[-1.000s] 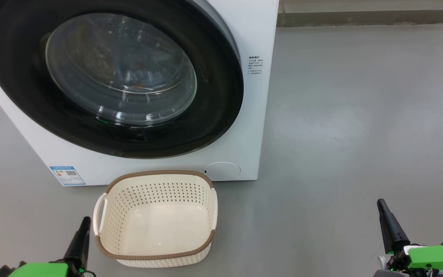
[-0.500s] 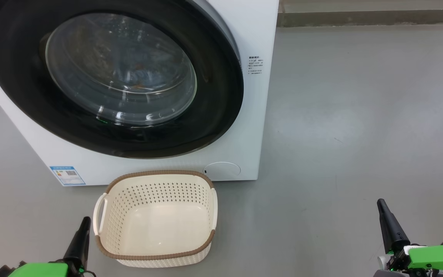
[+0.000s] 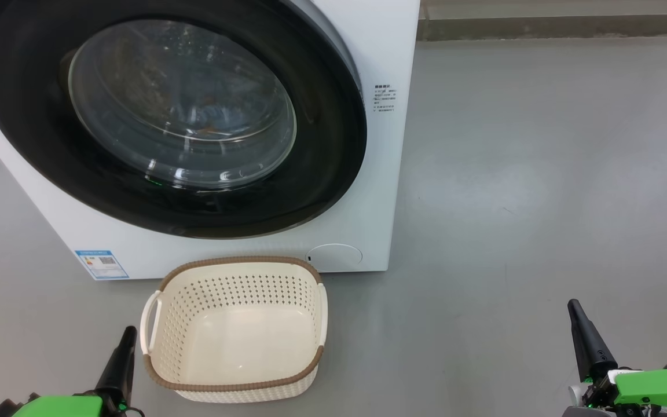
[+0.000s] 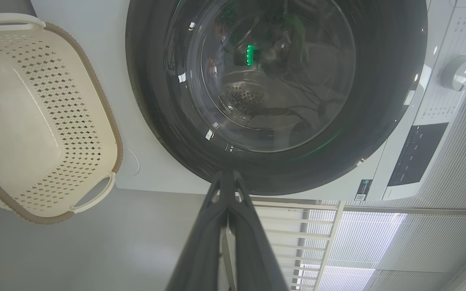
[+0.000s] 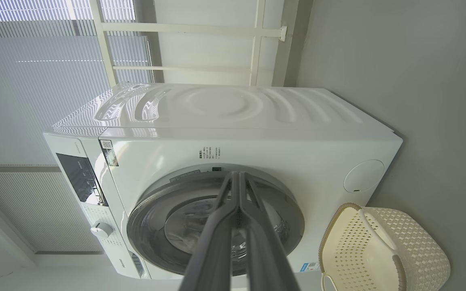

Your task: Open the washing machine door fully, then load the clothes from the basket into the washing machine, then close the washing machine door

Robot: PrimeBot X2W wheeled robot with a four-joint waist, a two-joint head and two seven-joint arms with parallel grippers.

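Note:
The washing machine [image 3: 383,52] stands white and boxy at the upper left. Its door [image 3: 325,145], a glossy black rim around a glass bowl, lies shut against the front. Behind the glass, bluish fabric with orange-brown flecks, the clothes [image 3: 206,124], shows dimly. In front stands the cream perforated basket [image 3: 241,260] with nothing inside; it also shows in the wrist views [image 4: 109,121] [image 5: 382,242]. My left gripper [image 3: 128,337] is shut just left of the basket. My right gripper [image 3: 574,308] is shut far to the right over bare floor. Both wrist views show shut fingers [image 4: 225,176] [image 5: 236,174] aimed at the door.
Grey floor [image 3: 542,174] stretches open to the right of the machine. A blue label sticker [image 3: 102,264] and a round white flap [image 3: 334,256] sit low on the front. The dial [image 4: 461,72] and dark control panel [image 4: 415,153] are above the door. A wall base [image 3: 542,26] runs behind.

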